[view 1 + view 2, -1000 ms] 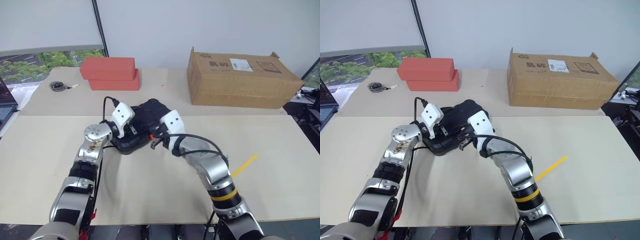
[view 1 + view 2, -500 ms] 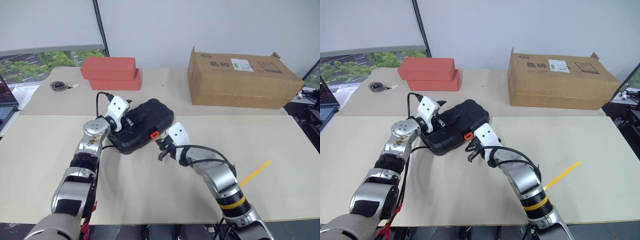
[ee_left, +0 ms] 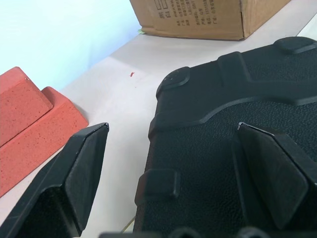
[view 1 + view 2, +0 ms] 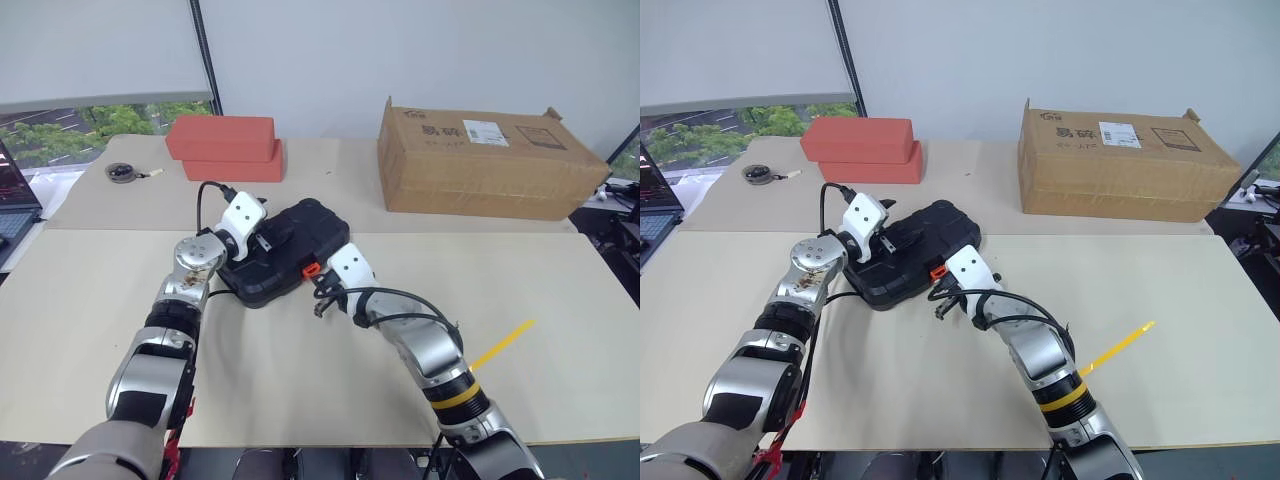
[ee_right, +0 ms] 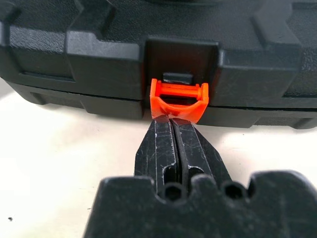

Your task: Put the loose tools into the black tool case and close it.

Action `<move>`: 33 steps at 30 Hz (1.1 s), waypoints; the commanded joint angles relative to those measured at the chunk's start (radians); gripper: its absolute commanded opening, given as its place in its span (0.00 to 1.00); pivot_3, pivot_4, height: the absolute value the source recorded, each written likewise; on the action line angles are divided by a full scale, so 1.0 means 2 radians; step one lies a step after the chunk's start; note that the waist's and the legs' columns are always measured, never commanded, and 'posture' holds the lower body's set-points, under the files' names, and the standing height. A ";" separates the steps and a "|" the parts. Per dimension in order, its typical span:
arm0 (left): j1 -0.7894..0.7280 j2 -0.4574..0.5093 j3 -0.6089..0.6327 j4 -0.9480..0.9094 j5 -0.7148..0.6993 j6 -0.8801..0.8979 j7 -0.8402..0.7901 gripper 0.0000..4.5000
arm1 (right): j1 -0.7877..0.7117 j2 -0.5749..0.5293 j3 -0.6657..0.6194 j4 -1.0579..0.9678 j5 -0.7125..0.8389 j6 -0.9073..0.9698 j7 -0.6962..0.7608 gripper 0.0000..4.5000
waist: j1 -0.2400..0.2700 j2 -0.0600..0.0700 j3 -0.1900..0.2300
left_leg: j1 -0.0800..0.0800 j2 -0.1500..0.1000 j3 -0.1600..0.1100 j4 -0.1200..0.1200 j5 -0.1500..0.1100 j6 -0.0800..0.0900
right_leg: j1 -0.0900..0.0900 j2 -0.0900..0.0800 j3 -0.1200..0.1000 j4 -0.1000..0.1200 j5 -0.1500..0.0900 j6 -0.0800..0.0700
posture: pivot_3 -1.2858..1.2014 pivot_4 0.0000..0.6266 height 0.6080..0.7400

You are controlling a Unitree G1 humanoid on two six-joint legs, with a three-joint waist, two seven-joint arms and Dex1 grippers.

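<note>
The black tool case (image 4: 287, 250) lies shut on the table, lid down, its orange latch (image 4: 311, 268) on the front side facing me. My right gripper (image 5: 173, 121) is shut and empty, low over the table, its tips against the lower edge of the orange latch (image 5: 179, 98). My left gripper (image 3: 172, 130) is open over the case's far left corner, one finger (image 3: 81, 168) beyond the edge and the other finger (image 3: 270, 171) above the textured lid (image 3: 208, 124). The loose tools are out of view.
Two stacked red boxes (image 4: 222, 148) and a cardboard box (image 4: 485, 157) stand at the back of the table. A small round tape measure (image 4: 123, 173) lies at the far left. A yellow strip (image 4: 503, 344) lies on the table to the right.
My right gripper has come down from the lid to the table in front of the latch. My left gripper has moved a little toward the case's far left corner.
</note>
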 commanded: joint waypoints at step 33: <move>0.121 -0.029 0.003 -0.028 -0.010 0.047 0.002 1.00 | -0.038 -0.004 -0.031 -0.009 -0.006 -0.092 0.008 0.02 | -0.001 0.008 -0.011 | 0.006 0.000 0.000 -0.005 -0.001 0.000 | 0.007 -0.008 -0.012 -0.005 0.000 0.002 | 0.52 0.24 0.79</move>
